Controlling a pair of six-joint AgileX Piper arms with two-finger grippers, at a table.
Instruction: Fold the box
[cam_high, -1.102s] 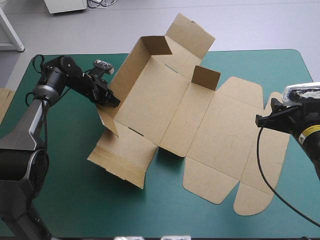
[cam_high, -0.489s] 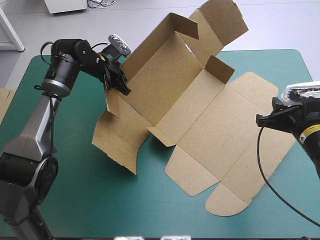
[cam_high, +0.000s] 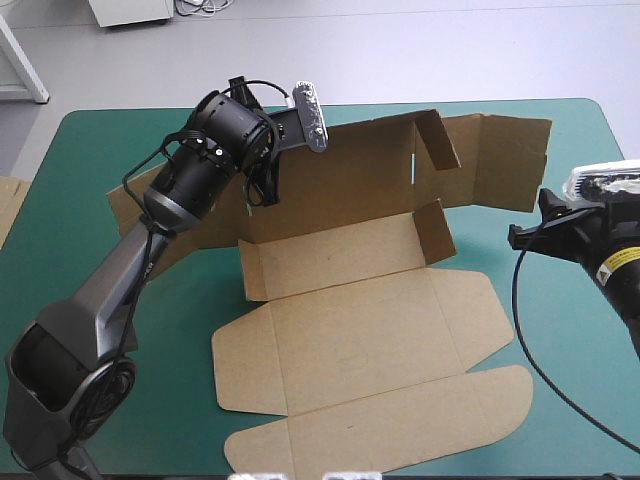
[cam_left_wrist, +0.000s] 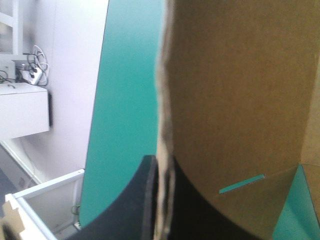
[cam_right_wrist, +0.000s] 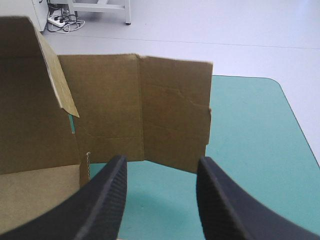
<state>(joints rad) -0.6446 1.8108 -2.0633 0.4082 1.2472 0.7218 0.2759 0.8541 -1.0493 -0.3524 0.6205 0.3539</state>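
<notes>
Table with teal-green cover (cam_high: 130, 330): it filled most of the high view, its far edge near the top.

Brown box of cut board (cam_high: 370, 330): it lay at the middle of the table, partly raised. 1 broad panel and 1 long flap with rounded corners lay flat on the cover, toward the near edge. Beyond them a narrower floor panel met 1 long wall, which stood upright along the far side and ran on toward the table's right edge. 2 short flaps stood up near the wall's right part. The right wrist view (cam_right_wrist: 115, 105) showed that wall's end standing on the cover.

Left gripper (cam_high: 262, 190): it sat at the left part of the raised wall. In the left wrist view its 2 black fingers (cam_left_wrist: 145, 200) were all but closed, with the wall's edge (cam_left_wrist: 240, 90) clamped between them.

Right gripper (cam_right_wrist: 160, 165): it hung near the table's right edge (cam_high: 525, 238), apart from the box. Its fingers stood spread and held nothing.

Edge of more brown board (cam_high: 8, 210): it showed at the table's left edge.
</notes>
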